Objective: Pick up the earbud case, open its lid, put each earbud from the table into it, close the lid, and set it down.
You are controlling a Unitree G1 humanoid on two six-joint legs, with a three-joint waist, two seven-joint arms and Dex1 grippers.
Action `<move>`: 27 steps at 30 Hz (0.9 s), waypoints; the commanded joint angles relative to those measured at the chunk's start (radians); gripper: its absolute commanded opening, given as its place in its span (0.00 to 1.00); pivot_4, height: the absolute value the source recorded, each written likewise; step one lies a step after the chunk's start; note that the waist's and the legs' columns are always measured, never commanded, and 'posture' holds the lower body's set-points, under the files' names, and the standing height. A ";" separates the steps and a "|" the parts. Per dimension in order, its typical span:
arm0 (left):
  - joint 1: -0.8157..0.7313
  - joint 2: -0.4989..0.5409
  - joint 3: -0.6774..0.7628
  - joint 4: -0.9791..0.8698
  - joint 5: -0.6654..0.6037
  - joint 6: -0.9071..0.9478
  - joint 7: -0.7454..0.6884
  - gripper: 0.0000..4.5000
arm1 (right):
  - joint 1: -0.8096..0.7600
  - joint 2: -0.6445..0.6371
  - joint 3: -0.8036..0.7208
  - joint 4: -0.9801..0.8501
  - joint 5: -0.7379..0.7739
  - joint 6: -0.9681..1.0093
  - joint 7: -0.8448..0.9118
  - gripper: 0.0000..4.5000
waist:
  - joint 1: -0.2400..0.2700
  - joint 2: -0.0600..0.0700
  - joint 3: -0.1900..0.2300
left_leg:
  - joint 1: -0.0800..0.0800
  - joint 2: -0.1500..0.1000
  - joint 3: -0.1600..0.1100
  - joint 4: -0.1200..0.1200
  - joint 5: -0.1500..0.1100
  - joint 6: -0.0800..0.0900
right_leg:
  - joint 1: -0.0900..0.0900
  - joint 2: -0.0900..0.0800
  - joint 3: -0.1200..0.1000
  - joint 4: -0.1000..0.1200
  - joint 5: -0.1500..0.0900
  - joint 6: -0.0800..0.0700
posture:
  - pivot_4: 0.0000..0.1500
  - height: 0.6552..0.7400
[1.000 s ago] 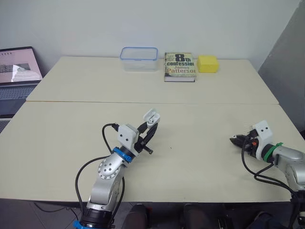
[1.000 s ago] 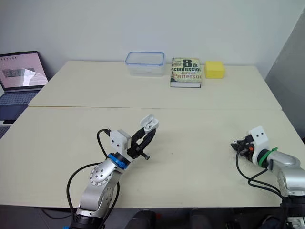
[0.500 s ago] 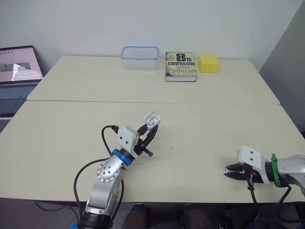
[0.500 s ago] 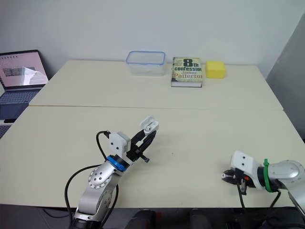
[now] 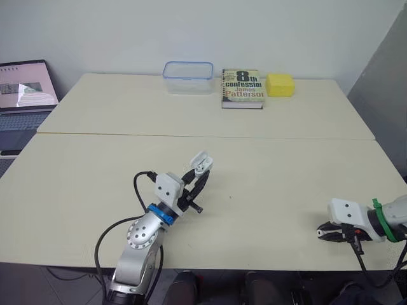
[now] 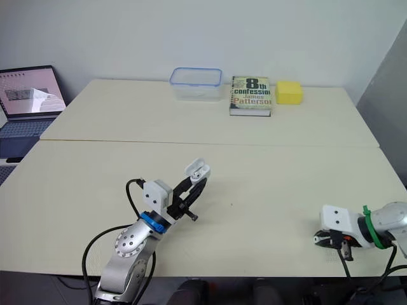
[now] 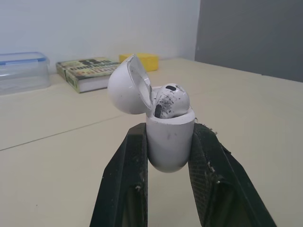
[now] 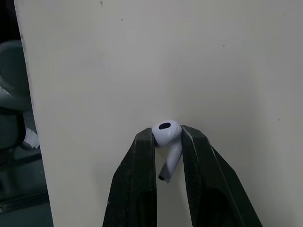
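My left gripper (image 7: 168, 142) is shut on the white earbud case (image 7: 168, 137), holding it upright above the near table. Its lid (image 7: 128, 87) stands open, and one earbud (image 7: 170, 100) sits in the case. In the eye views the case (image 5: 201, 162) is near the table's middle. My right gripper (image 8: 166, 142) is shut on a second white earbud (image 8: 166, 142), with its stem hanging between the fingers. That gripper (image 5: 325, 232) hovers low over the near right part of the table (image 5: 273, 184), close to the front edge.
At the far edge stand a clear plastic box with a blue rim (image 5: 187, 77), a book (image 5: 241, 88) and a yellow block (image 5: 280, 84). A laptop (image 5: 22, 95) sits off the table at the left. A seam (image 5: 191, 136) joins the two tabletops.
The right gripper swung from the right table edge down toward the front edge and now holds an earbud. The left gripper with the open case has barely shifted. The camera moved slightly.
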 commanded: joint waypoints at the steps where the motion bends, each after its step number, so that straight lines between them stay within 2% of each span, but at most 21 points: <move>1: 0.011 0.006 0.000 -0.065 0.000 -0.004 0.007 0.18 | -0.032 -0.027 0.014 0.060 -0.049 -0.061 0.035 0.09 | 0.000 0.000 0.000 | 0.000 0.000 0.000 0.000 0.000 0.000 | 0.000 0.000 0.000 0.000 0.000 0.000 | 1.00 0.91; 8: 0.023 0.010 -0.007 -0.078 -0.001 0.005 0.009 0.18 | -0.098 0.000 0.050 0.082 -0.072 -0.061 0.064 0.09 | 0.002 0.000 0.000 | 0.000 0.000 0.000 0.000 0.000 0.000 | 0.000 0.000 0.001 0.000 0.000 -0.001 | 1.00 0.91; 9: 0.022 0.010 -0.006 -0.077 -0.002 0.006 0.009 0.18 | -0.106 0.003 0.054 0.080 -0.073 -0.058 0.066 0.25 | 0.002 0.000 0.000 | 0.000 0.000 0.000 0.000 0.000 0.000 | 0.000 0.000 0.000 0.000 0.000 -0.001 | 1.00 0.91; 10: 0.021 0.011 -0.006 -0.077 -0.002 0.007 0.009 0.18 | -0.111 0.005 0.056 0.077 -0.074 -0.057 0.066 0.30 | 0.001 0.000 0.000 | 0.000 0.000 0.000 0.000 0.000 0.000 | 0.000 0.000 0.001 0.000 0.001 -0.001 | 1.00 0.91; 15: 0.025 0.013 -0.006 -0.083 -0.003 0.014 0.008 0.18 | -0.108 0.002 0.017 0.033 -0.047 -0.064 0.061 0.68 | -0.001 0.000 0.000 | 0.001 0.001 0.001 0.000 0.000 0.000 | 0.000 0.000 0.001 0.000 0.001 -0.001 | 1.00 0.91; 21: 0.023 0.014 -0.007 -0.079 -0.003 0.017 0.008 0.18 | -0.067 -0.050 -0.126 -0.164 0.065 0.111 0.062 0.69 | 0.001 0.002 0.000 | 0.000 0.000 0.001 0.000 0.000 0.000 | -0.001 0.000 0.001 0.000 0.001 -0.001 | 1.00 0.91; 23: 0.025 0.013 -0.009 -0.081 -0.003 0.018 0.009 0.18 | -0.033 -0.078 -0.156 -0.235 0.058 0.165 0.052 0.69 | 0.003 0.002 0.000 | 0.000 0.000 0.000 0.000 0.000 0.000 | -0.001 0.000 0.000 0.000 0.001 -0.001 | 1.00 0.91; 27: 0.029 0.007 -0.020 -0.078 0.001 0.020 0.013 0.18 | 0.011 -0.156 -0.115 -0.369 -0.051 0.350 -0.029 0.69 | 0.006 0.002 0.000 | -0.001 0.000 0.000 0.000 0.000 0.000 | -0.001 0.000 0.000 0.000 0.001 -0.001 | 1.00 0.91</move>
